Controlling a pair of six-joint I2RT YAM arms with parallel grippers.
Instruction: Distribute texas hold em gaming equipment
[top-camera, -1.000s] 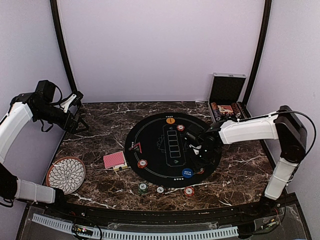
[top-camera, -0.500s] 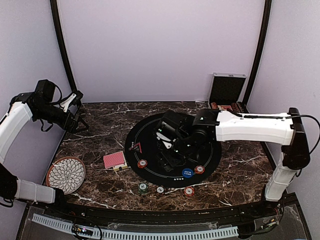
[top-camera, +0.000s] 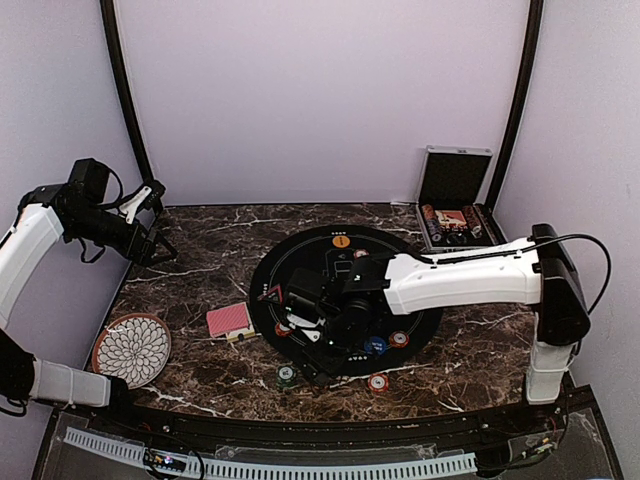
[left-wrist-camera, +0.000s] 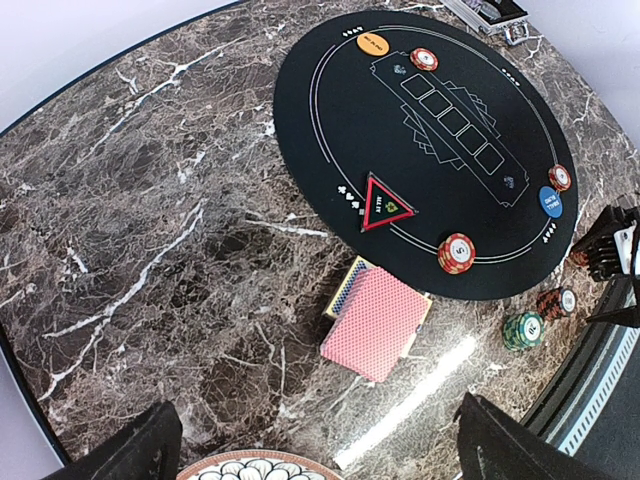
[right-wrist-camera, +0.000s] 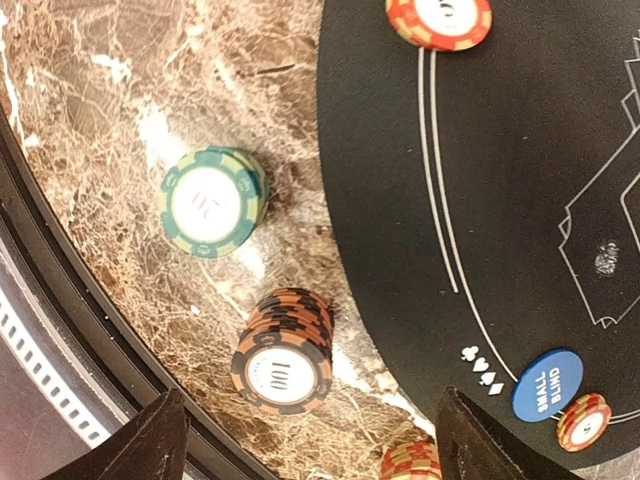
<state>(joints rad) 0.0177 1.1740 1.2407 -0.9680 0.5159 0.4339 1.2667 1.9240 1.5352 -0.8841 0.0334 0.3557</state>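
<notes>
The right arm (top-camera: 470, 272) reaches across the mat (top-camera: 290, 262) to the desk's (top-camera: 200, 270) near edge, and the top view hides what lies under it. Its wrist camera shows a dark stack (right-wrist-camera: 283, 352) just ahead of the spread, empty right jaws, a green stack (right-wrist-camera: 212, 202) beside it. The left jaws, also spread and empty, hang over the far left corner. Their camera shows the cards (left-wrist-camera: 375, 322) just off the mat, seemingly on a box (left-wrist-camera: 343, 292).

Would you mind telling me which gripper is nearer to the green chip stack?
Right. The right gripper hovers close beside the green chip stack; the left gripper is far away, toward the back-left corner.
</notes>
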